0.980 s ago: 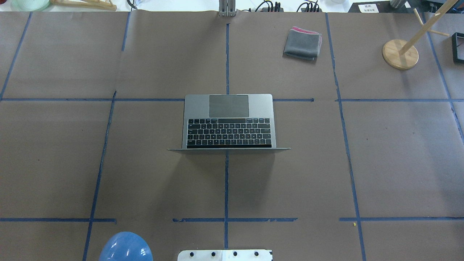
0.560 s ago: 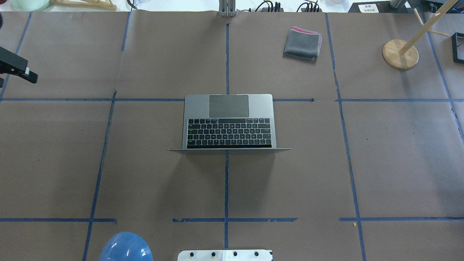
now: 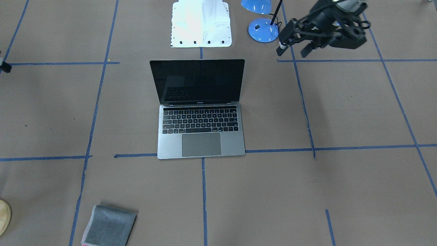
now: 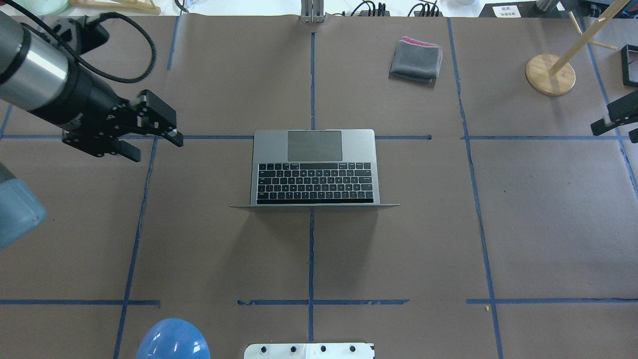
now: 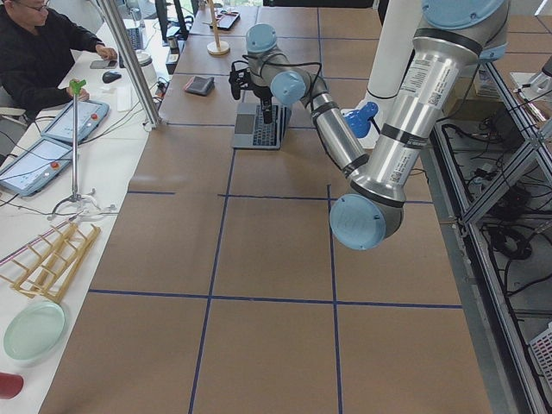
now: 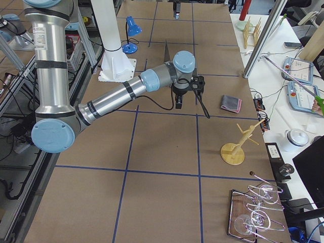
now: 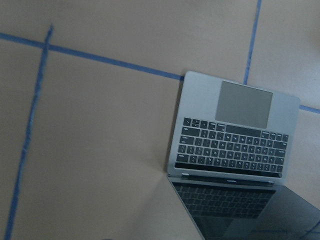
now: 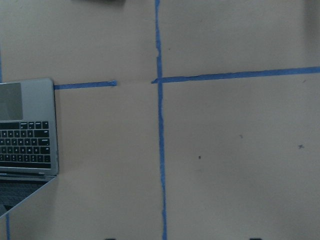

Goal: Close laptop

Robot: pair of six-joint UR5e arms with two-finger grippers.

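Scanning from the left, we find the left gripper point(image 4: 152, 146) hovering over the table point(image 4: 75, 239), fingers spread, well apart from the laptop point(image 4: 314, 172). The laptop sits open at the table's middle, screen upright, trackpad on the far side. At the right edge, the right gripper point(image 4: 614, 132) shows its fingers apart too.

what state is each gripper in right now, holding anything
Left gripper: open, holding nothing.
Right gripper: looks open, partly cut off at the overhead view's edge, holding nothing.
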